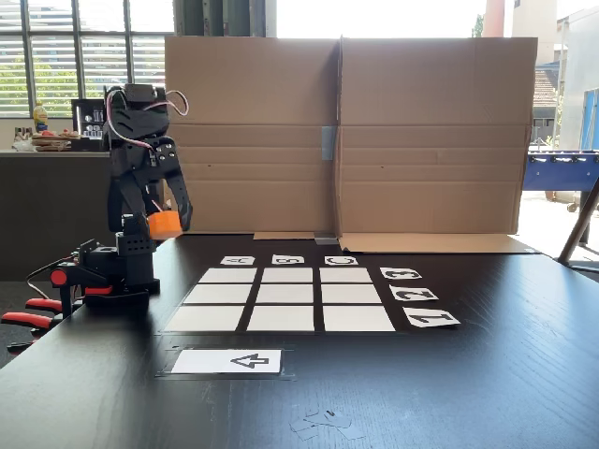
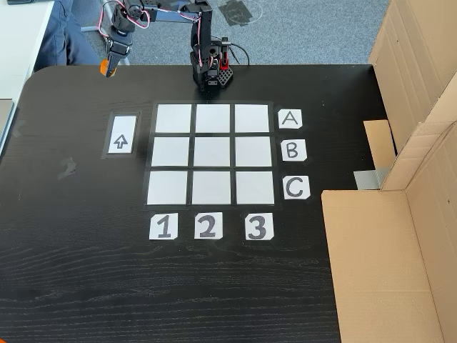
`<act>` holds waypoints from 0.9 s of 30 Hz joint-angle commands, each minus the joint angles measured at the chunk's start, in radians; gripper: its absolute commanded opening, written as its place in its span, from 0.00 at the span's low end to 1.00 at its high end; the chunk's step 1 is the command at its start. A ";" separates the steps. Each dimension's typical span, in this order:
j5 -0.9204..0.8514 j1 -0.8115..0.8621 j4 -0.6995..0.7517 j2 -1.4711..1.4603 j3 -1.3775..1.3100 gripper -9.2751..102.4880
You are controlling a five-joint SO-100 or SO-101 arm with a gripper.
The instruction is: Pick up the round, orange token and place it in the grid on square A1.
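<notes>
My gripper [image 1: 168,223] is shut on the orange token [image 1: 165,224], which it holds in the air beside the arm's base, left of the grid [image 1: 285,294] in a fixed view. Seen from above in a fixed view, the gripper [image 2: 108,66] and token [image 2: 106,68] hang over the table's top left corner, left of the grid [image 2: 212,151]. Square A1 [image 1: 204,318] is the near left cell in one fixed view and the top left cell [image 2: 173,118] in the other. All grid cells are bare.
A white card with a black arrow [image 1: 227,361] [image 2: 121,134] lies beside row 1. The arm's base [image 2: 211,71] is clamped at the table edge by column A. A cardboard wall [image 1: 346,131] [image 2: 418,107] stands along the far side past C.
</notes>
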 commanded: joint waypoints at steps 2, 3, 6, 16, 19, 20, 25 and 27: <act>-0.032 -0.005 0.000 0.199 0.132 0.17; -0.041 -0.009 0.000 0.245 0.173 0.17; -0.061 -0.015 0.000 0.373 0.290 0.17; -0.161 -0.029 -0.009 0.716 0.703 0.17; -0.186 -0.031 -0.011 0.792 0.813 0.17; -0.193 -0.032 -0.012 0.815 0.848 0.17; -0.215 -0.049 -0.014 0.865 0.986 0.17; -0.218 -0.064 -0.017 0.857 1.023 0.17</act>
